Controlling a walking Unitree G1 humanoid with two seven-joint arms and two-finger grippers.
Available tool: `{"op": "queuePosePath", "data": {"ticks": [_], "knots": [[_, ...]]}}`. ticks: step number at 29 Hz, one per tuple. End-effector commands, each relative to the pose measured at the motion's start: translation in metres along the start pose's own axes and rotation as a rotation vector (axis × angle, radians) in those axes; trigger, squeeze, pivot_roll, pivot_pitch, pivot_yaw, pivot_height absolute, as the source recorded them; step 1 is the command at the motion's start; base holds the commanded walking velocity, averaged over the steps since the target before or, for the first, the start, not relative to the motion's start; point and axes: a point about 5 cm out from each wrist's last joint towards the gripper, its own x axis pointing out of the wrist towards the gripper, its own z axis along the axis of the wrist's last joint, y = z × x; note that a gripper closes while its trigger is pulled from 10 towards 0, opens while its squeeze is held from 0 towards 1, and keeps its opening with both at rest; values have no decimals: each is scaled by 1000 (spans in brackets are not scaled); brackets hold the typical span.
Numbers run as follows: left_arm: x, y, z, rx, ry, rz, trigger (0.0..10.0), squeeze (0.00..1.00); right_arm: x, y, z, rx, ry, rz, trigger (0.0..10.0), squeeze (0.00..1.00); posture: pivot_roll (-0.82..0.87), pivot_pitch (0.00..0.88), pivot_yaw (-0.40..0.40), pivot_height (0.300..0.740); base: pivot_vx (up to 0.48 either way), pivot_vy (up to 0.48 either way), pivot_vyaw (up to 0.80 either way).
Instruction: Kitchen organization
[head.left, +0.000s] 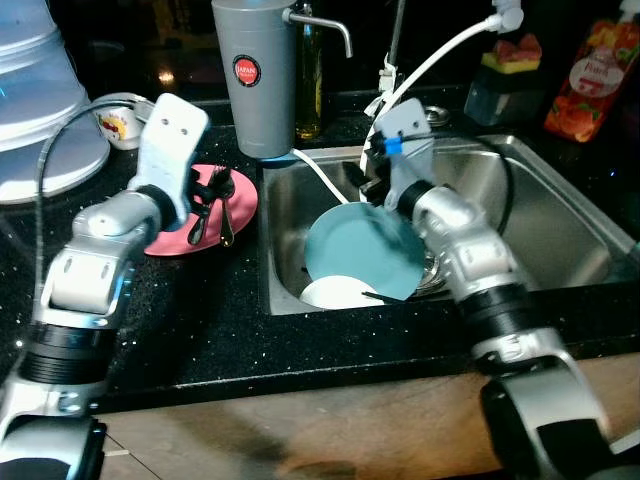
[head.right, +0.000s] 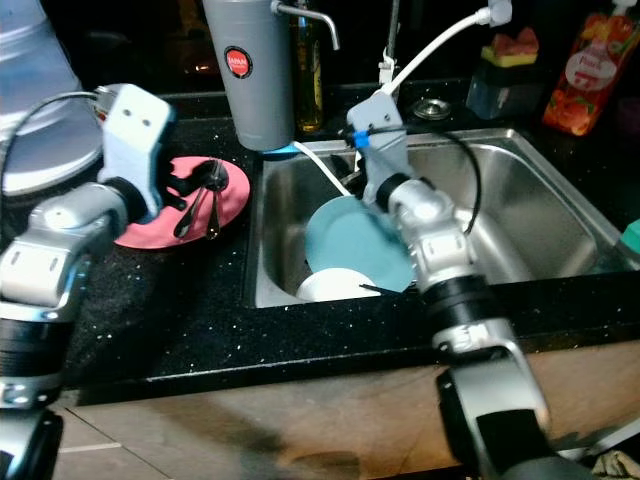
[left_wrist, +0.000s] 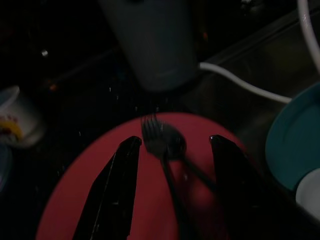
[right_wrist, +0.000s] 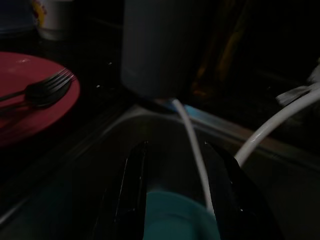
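Observation:
A pink plate (head.left: 170, 240) lies on the black counter left of the sink, with a dark fork (left_wrist: 152, 132) and a spoon (left_wrist: 175, 145) on it. My left gripper (left_wrist: 175, 141) hovers just over this cutlery, open, one finger on either side of it. In the steel sink (head.left: 560, 200) a teal plate (head.left: 355, 250) leans tilted behind a white bowl (head.left: 335, 292). Above the plate's far edge, my right gripper (right_wrist: 175, 146) is open, and the teal rim shows low between its fingers.
A tall grey canister (head.left: 258, 75) stands at the sink's back left corner beside an oil bottle (head.left: 308, 90). A white hose (head.left: 440, 55) curves down into the sink. A small white cup (head.left: 115, 120) and a large pale container (head.left: 35, 90) sit far left; a sponge holder (head.left: 505, 75) and a red pouch (head.left: 590, 80) sit back right.

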Motion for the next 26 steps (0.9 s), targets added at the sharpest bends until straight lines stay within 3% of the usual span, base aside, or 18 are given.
{"op": "queuePosePath", "data": {"ticks": [1, 6, 11, 12, 14, 15, 18, 19, 20, 23, 26], "knots": [[-3, 2, 0, 18, 2, 23, 10000, 0, -2, -1, 0, 26, -9, -15, 10000, 0, -3, 38, -63, 740, 0, 0, 0], [-6, 2, -4, 29, 14, 42, 10000, 0, -8, 7, -4, 84, -12, -26, 10000, 0, -3, 52, -68, 740, 0, 0, 0], [-6, 9, -10, 19, 59, 48, 10000, 0, -15, 2, -7, 135, -16, -89, 10000, 0, 0, 55, -42, 740, 0, 0, 0], [-6, 11, -11, -10, 76, 52, 10000, 678, -16, 0, -8, 142, -17, -103, 10000, 0, -1, 54, -39, 740, 0, 0, 0], [-6, 13, -12, -30, 86, 54, 10000, 678, -17, -1, -8, 145, -17, -110, 10000, 0, -3, 53, -32, 740, 0, 0, 0], [-5, 18, -12, -53, 95, 71, 10000, 1000, -19, -2, -8, 159, -18, -123, 10000, 0, -4, 52, -29, 740, 0, 0, 0], [-2, 29, -22, -131, 154, 125, 10000, 1000, -22, -3, -8, 170, -17, -135, 10000, 0, -4, 51, -24, 740, 0, 0, 0], [1, 33, -27, -172, 173, 130, 10000, 898, -22, -3, -8, 172, -16, -135, 10000, 0, -1, 53, -24, 740, 0, 0, 0], [4, 34, -31, -190, 192, 120, 10000, 0, -22, -2, -8, 173, -14, -134, 10000, 0, 1, 53, -25, 740, 0, 0, 0], [13, 32, -32, -204, 203, 73, 10000, 0, -22, -2, -7, 168, -12, -131, 10000, 0, 0, 55, -21, 740, 0, 0, 0], [27, 22, -21, -270, 198, -7, 10000, 0, -21, -1, -3, 157, -17, -129, 10000, 0, -9, 58, -1, 740, 0, 0, 0]]}}
